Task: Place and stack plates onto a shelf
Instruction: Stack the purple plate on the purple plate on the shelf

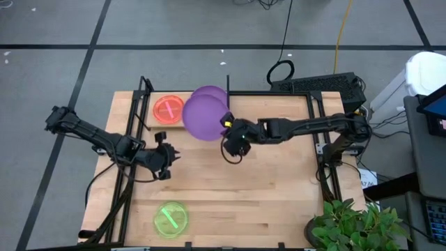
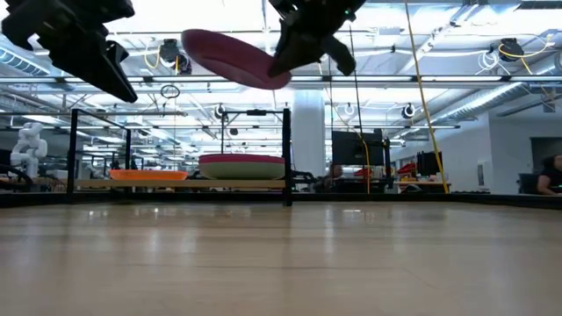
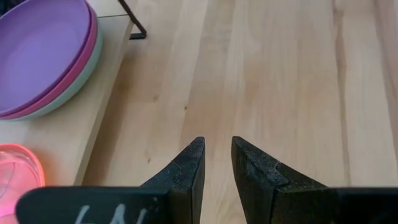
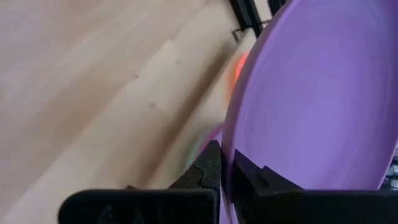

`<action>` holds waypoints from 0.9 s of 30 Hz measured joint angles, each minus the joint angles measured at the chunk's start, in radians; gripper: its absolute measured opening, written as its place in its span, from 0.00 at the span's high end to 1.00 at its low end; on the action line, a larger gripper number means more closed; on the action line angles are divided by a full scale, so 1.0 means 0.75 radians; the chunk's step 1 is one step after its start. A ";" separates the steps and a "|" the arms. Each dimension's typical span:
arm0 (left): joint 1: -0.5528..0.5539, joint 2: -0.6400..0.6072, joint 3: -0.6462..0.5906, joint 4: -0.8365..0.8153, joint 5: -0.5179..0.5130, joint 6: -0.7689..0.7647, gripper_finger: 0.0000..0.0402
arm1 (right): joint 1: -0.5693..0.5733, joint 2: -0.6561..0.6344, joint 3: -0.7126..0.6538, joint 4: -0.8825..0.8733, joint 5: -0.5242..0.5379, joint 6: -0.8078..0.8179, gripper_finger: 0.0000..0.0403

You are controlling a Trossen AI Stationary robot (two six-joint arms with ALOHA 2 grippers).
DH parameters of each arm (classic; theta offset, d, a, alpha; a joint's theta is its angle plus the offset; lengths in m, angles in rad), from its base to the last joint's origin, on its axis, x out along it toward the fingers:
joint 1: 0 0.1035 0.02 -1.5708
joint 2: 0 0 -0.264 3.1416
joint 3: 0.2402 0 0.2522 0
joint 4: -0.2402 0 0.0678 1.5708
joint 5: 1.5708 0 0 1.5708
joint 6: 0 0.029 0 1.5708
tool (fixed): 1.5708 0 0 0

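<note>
Overhead, the right tool (image 1: 232, 134) pinches a purple plate (image 1: 203, 116) by its rim, tilted above the shelf (image 1: 159, 126) beside the stacked plates (image 2: 242, 166). Left tool (image 1: 166, 157), slightly spread, hovers over the surface (image 1: 265, 188).

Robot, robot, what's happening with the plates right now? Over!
Right gripper shut on purple plate, held above the shelf stack. Left gripper empty, over the table. Nothing in the way.

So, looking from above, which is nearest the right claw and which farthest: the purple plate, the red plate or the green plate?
From the right gripper:
1. Purple plate, pinched in it, above the shelf.
2. Red plate, on the shelf's left part.
3. Green plate, at the table's near edge.
</note>
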 joint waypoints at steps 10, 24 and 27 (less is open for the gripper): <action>-0.032 0.000 0.000 0.001 -0.001 -0.004 0.79 | -0.171 0.069 0.049 0.196 -0.251 -0.021 1.00; -0.032 0.000 0.000 0.002 -0.001 -0.030 0.79 | -0.293 0.257 0.048 0.328 -0.368 0.025 1.00; -0.033 0.000 0.000 0.005 -0.001 -0.030 0.79 | -0.295 0.286 0.048 0.326 -0.365 0.038 1.00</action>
